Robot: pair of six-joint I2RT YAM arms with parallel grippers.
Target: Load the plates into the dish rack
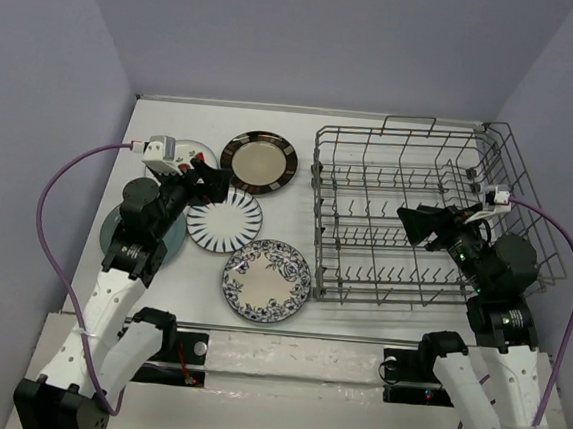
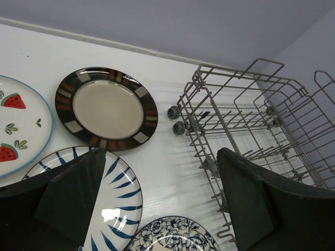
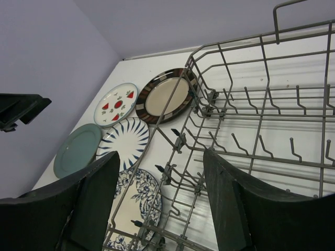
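Observation:
Five plates lie flat on the white table left of the empty dish rack point(image 1: 417, 216): brown-rimmed tan point(image 1: 259, 162), watermelon point(image 1: 200, 153), striped point(image 1: 225, 220), floral point(image 1: 267, 280), and teal point(image 1: 113, 227), which is partly under my left arm. My left gripper point(image 1: 209, 180) is open and empty, above the far edge of the striped plate point(image 2: 118, 193), with the brown-rimmed plate point(image 2: 107, 108) ahead. My right gripper point(image 1: 421, 224) is open and empty, hovering over the rack's middle point(image 3: 251, 120).
The purple walls close in the table at the back and both sides. The rack's tall wire sides point(image 2: 246, 104) stand just right of the plates. A strip of bare table point(image 1: 306, 216) lies between the plates and the rack.

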